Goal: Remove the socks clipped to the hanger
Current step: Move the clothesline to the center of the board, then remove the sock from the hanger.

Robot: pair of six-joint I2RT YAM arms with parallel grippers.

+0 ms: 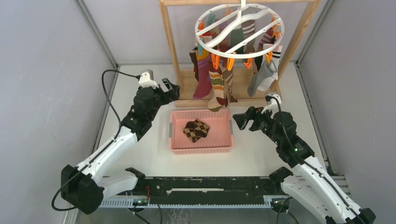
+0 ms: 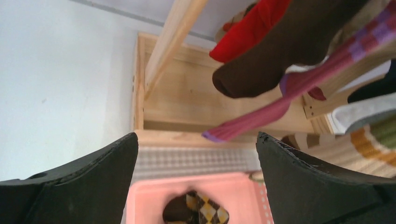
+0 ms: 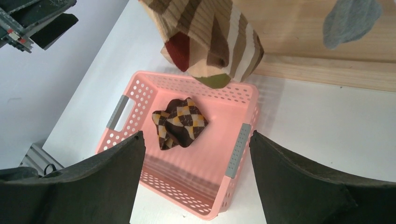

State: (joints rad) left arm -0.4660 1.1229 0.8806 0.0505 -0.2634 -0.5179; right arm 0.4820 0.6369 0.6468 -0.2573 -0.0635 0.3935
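nearest the arm bases, a pink basket (image 1: 201, 149) sits on the bench (image 1: 261, 156) with one brown argyle sock (image 1: 196, 130) lying in it. on either side of it, the left fingers (image 1: 171, 89) and right fingers (image 1: 241, 119) are both spread wide and hold nothing. beyond the basket, the other socks (image 1: 215, 81) hang from clips on the round white hanger (image 1: 236, 23), which hangs in a wooden rack (image 1: 171, 46). each sock hangs with its long axis upright, toe down, so the work lies up and ahead of both arms. the left fingers look nearer: in the left wrist view a dark brown sock (image 2: 280, 51) dangles just above and ahead of their gap. for the right, a striped sock (image 3: 210, 42) hangs ahead, over the basket's far edge.
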